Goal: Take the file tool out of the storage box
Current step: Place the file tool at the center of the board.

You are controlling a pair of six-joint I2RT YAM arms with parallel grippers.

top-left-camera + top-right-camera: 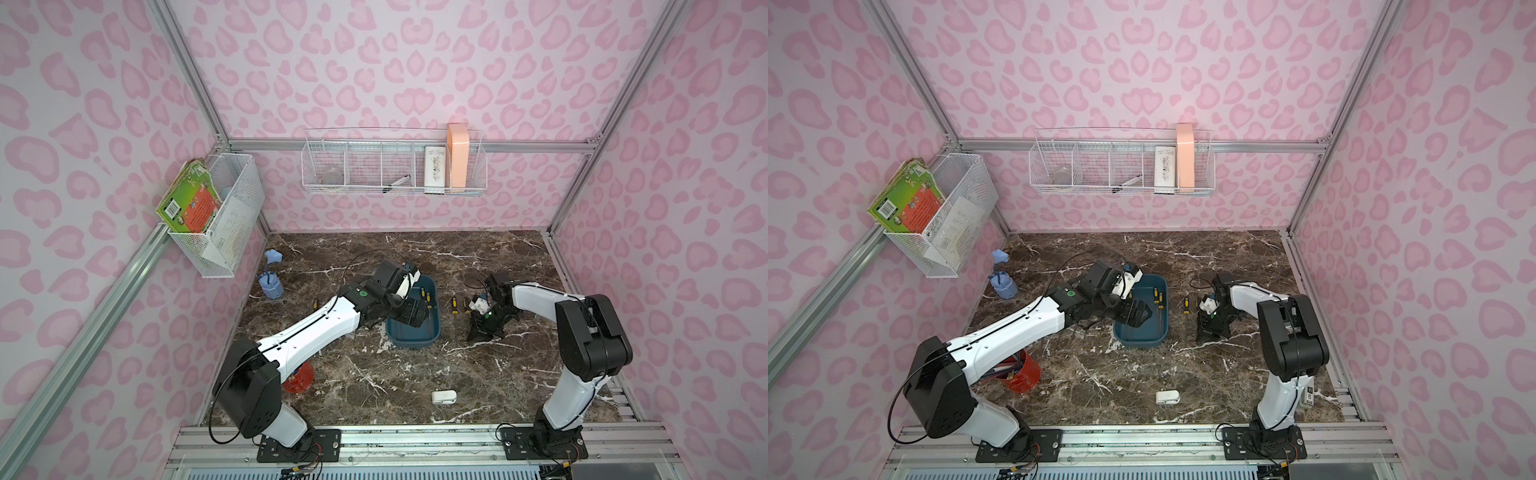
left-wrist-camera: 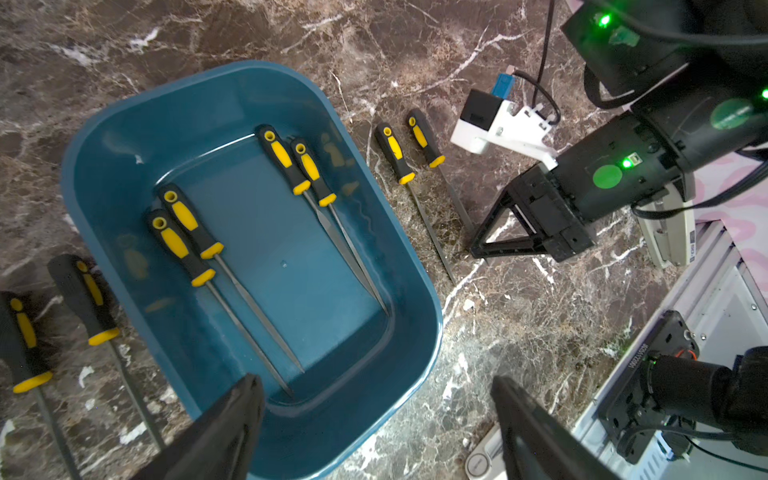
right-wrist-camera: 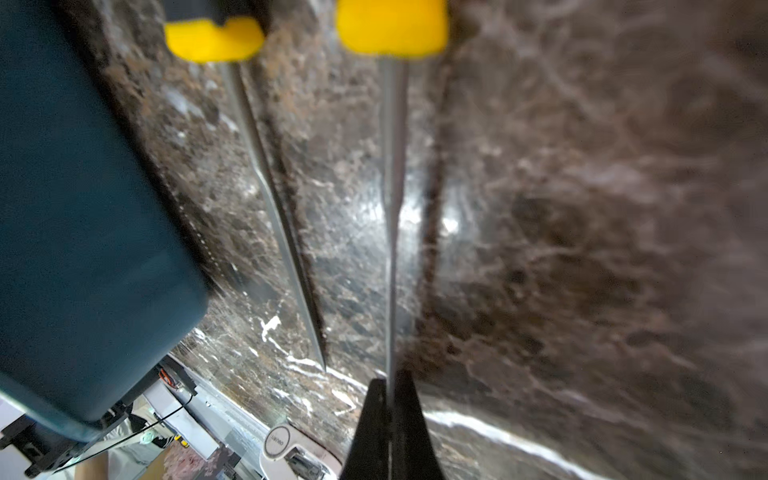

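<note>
The teal-blue storage box [image 1: 411, 343] [image 1: 1140, 343] [image 2: 124, 137] stands mid-table with several yellow-and-black file tools [image 2: 183, 249] inside. My left gripper [image 1: 409, 313] [image 1: 1136, 313] [image 2: 374, 380] hovers open above the box's near end, empty. Right of the box, two file tools lie side by side on the marble. My right gripper [image 1: 476, 336] [image 1: 1202, 336] [image 3: 390, 380] is shut on the blade tip of the outer file tool [image 2: 426, 139] [image 3: 392, 166], low at the tabletop. The other file tool [image 2: 395, 153] [image 3: 270, 199] lies free next to it.
Two more file tools [image 2: 93, 299] lie left of the box. A red cup [image 1: 1021, 372] sits by the left arm's base, a small white device [image 1: 444, 397] near the front, a blue object [image 1: 270, 286] at the back left. White wire baskets [image 1: 395, 166] hang on the walls.
</note>
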